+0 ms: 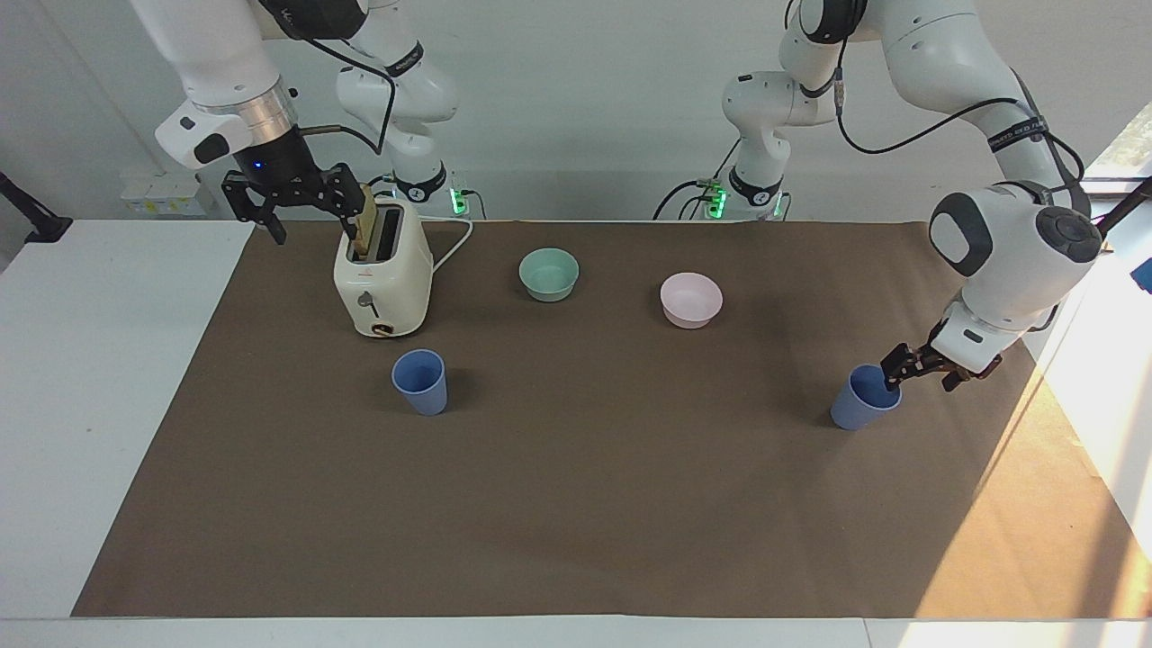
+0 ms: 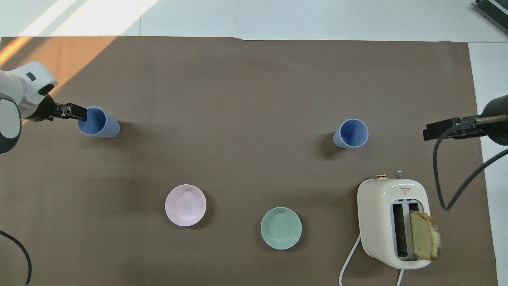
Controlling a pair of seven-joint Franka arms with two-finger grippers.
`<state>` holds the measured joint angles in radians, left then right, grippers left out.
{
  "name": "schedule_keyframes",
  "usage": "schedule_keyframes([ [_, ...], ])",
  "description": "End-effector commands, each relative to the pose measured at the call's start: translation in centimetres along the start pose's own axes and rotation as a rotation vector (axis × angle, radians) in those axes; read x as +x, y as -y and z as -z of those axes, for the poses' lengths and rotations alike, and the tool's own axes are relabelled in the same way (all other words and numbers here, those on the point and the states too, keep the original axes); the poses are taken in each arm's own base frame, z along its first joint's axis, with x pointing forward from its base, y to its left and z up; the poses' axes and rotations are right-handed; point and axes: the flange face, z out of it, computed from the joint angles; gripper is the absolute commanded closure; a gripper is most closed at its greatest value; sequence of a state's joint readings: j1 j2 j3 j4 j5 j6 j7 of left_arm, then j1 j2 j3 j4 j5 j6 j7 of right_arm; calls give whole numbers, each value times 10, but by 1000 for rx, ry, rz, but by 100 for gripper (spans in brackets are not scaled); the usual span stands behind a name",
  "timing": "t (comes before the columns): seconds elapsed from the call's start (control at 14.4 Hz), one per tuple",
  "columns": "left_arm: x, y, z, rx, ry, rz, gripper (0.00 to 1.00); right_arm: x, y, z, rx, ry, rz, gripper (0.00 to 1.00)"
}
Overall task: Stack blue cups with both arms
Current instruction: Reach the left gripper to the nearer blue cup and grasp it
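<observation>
Light: bright, even indoor light over the brown mat [image 1: 576,504].
Sun patch: warm glare on the mat corner at the left arm's end [image 2: 59,51], washing out the worktop [image 1: 1107,378] there.
Shadows: soft, short, beside each blue cup [image 2: 351,133].
Focus: sharp in both views.

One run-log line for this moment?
left end effector: open at cup rim | right end effector: open, waiting beside toaster | second cup: untouched | stacked: no
</observation>
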<state>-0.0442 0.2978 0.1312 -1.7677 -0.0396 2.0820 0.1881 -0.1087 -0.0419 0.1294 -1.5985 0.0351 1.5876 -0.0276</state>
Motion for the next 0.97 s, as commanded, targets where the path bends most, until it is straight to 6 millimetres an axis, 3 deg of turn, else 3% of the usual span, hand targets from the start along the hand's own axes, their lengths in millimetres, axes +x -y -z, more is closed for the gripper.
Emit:
schedule_keyframes([
  [0.0, -12, -1, 0, -1, -2, 2, 0, -5, -3, 0, 0, -10, 16, 0],
  [0.35, -18, -1, -4, -5, 15, 6, 0, -5, -3, 0, -2, -10, 16, 0],
  [0.56, -19, -3, -5, -6, 18, 3, 40, -5, -2, 1, 0, -12, 16, 0],
  [0.69, -18, -4, -5, -6, 18, 1, 73, -5, -2, 1, 0, -12, 17, 0],
  [0.9, -20, -7, -5, -8, 24, 6, 100, -5, -2, 1, 0, -12, 16, 0],
])
